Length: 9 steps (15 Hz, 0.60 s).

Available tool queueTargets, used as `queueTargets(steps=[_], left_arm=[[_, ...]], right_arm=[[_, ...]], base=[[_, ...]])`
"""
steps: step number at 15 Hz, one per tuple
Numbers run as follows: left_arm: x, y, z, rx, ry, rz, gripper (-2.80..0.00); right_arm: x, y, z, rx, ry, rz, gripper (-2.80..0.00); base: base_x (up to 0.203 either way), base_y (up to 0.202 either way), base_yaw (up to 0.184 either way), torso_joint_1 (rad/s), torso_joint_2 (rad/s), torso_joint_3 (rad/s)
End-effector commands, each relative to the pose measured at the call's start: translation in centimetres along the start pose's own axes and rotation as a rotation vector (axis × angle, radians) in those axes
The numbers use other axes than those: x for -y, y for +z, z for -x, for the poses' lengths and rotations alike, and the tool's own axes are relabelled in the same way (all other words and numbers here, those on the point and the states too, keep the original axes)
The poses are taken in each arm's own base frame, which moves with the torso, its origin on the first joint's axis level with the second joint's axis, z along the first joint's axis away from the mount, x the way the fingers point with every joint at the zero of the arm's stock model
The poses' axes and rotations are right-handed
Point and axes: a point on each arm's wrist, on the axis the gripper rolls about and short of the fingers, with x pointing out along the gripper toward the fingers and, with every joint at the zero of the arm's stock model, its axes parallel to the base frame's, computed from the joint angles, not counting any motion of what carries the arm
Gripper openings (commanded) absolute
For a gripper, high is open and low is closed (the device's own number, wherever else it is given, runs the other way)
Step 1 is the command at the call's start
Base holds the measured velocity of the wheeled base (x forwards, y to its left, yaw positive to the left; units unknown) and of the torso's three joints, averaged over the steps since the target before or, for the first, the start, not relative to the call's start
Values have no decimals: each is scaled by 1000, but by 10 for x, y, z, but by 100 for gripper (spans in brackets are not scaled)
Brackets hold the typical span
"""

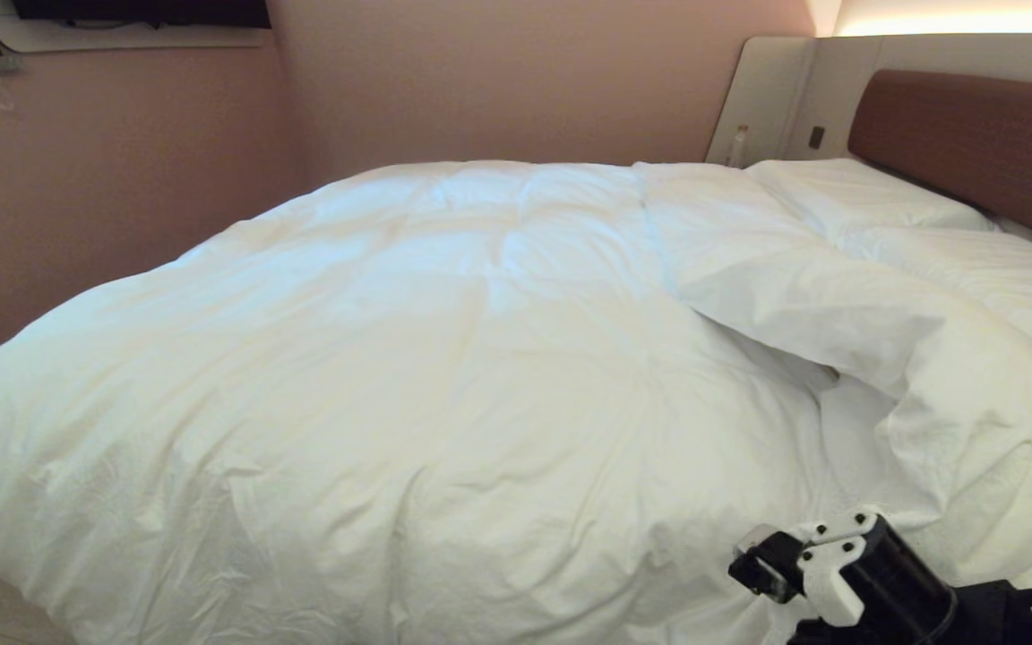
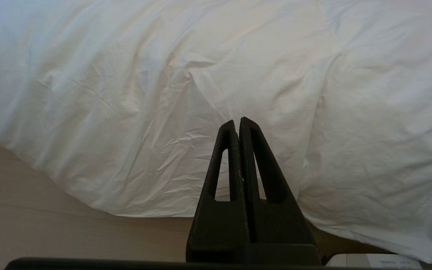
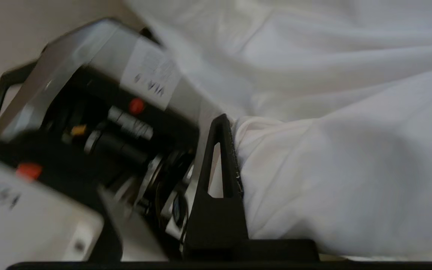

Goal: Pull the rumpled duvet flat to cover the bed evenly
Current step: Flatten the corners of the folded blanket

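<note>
The duvet [image 1: 408, 358] lies over most of the bed [image 1: 973, 143], puffy and creased, but it is not even. Toward the headboard side, on the robot's right, its top edge is folded back on itself into a thick roll [image 1: 803, 313], and a patch of the fitted sheet [image 1: 847, 421] shows beneath the fold. Two pillows [image 1: 856, 197] sit near the headboard. On the near side the duvet hangs over the mattress edge toward the floor [image 2: 51, 225].

The right pincer [image 1: 762, 569] is low at the near right corner of the head view, close to the folded part. In the right wrist view cloth is bunched against the one finger [image 3: 231, 157] that shows, while the other is hidden behind the fabric; the pincer looks clamped on a pinch of duvet, though that view is blurred. The left pincer [image 2: 238, 125] is closed on nothing and rests just before the hanging near edge.

The step in hand appears to be drawing the folded-back section toward the pillows. To do it well, keep the grip on the outermost layer of the fold, lift enough to clear the roll, and pull along the bed's length rather than across it. A slow pull matters, since a thin pinch of cotton can slip free.
</note>
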Motion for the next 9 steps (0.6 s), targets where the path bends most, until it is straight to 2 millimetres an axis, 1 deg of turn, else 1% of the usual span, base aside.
queueTargets(steps=[1,4,5,9], left_arm=[[0,0,0,0,1,0,-280],[0,0,0,0,-1,0,-280],[0,0,0,0,-1,0,-280],[0,0,0,2,0,0,-280]], right_arm=[[-1,8,-11,98,-129,-67,-280],[0,6,-14,83,-133,-100,-280],[0,6,-15,80,-134,-105,0],[2,4,-8,100,-158,-115,0]], base=[[0,0,0,0,0,0],[0,0,0,0,0,0],[0,0,0,0,0,0],[0,0,0,0,0,0]])
